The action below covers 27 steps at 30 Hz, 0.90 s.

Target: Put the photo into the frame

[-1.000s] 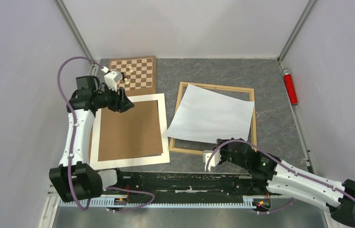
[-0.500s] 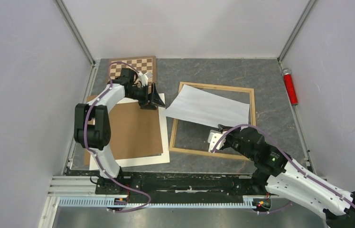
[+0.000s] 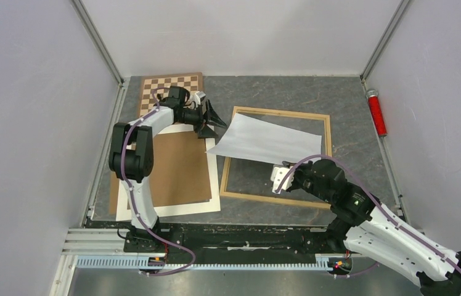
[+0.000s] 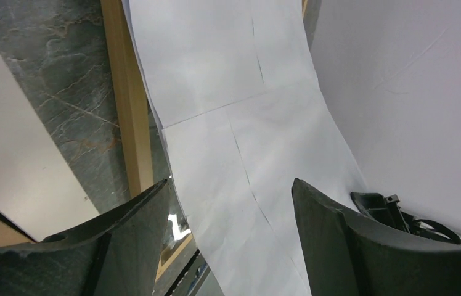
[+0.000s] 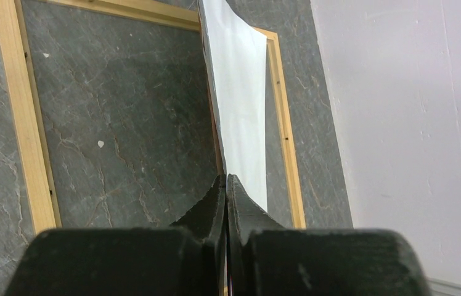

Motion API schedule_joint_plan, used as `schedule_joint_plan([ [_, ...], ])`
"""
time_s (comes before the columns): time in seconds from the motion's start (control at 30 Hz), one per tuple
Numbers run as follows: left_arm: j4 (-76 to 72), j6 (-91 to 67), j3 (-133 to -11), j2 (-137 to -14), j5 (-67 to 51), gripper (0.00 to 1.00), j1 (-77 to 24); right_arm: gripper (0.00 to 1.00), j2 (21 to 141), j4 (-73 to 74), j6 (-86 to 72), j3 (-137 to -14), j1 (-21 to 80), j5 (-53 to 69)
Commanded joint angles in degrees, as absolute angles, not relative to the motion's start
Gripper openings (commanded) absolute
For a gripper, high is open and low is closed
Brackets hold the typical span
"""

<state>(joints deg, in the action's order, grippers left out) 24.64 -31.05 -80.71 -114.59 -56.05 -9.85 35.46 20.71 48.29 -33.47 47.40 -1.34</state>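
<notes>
Right gripper (image 3: 286,166): my jaws are pressed fully together on the near edge of the photo (image 3: 271,139), as the right wrist view confirms. The grip is a thin pinch with the sheet standing edge-on between the fingers.

Photo: only a plain white side shows, so I cannot tell what the printed face looks like. The near edge is raised off the surface (image 3: 351,92) above the frame's opening. The sheet slopes down toward the far rail of the frame (image 3: 252,198). I cannot tell whether it touches that rail. Its left corner overhangs the frame's left rail.

Frame: light wood, lying flat right of the surface's centre. Bare grey stone shows through its opening.

Left gripper (image 3: 214,126): my jaws stand wide apart and grip nothing. It points at the photo's left side, just beside the left corner. From the left wrist view, the white sheet fills the gap ahead of the fingers, and I cannot tell whether there is contact.

Other items: a chessboard (image 3: 172,86) sits at the far left corner. A brown backing board (image 3: 172,166) lies on a white mat (image 3: 166,209) along the left side. A red cylinder (image 3: 376,114) lies at the right edge.
</notes>
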Motion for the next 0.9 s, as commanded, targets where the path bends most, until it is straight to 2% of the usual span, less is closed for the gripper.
schedule_joint_plan([
  [0.0, 19.4, -38.1, -81.1, -114.9, -58.8, 0.79, -12.9, 0.0, 35.7, 19.4, 47.0, -37.1, 46.7, -0.2],
  [0.57, 27.8, -29.7, -82.8, -111.3, -45.8, 0.8, -11.0, 0.0, 34.5, 19.5, 47.3, -36.6, 45.4, -1.2],
  [0.87, 21.9, -36.3, -79.5, -111.9, -50.9, 0.8, -12.0, 0.0, 35.7, 19.3, 46.9, -37.4, 45.1, -0.6],
])
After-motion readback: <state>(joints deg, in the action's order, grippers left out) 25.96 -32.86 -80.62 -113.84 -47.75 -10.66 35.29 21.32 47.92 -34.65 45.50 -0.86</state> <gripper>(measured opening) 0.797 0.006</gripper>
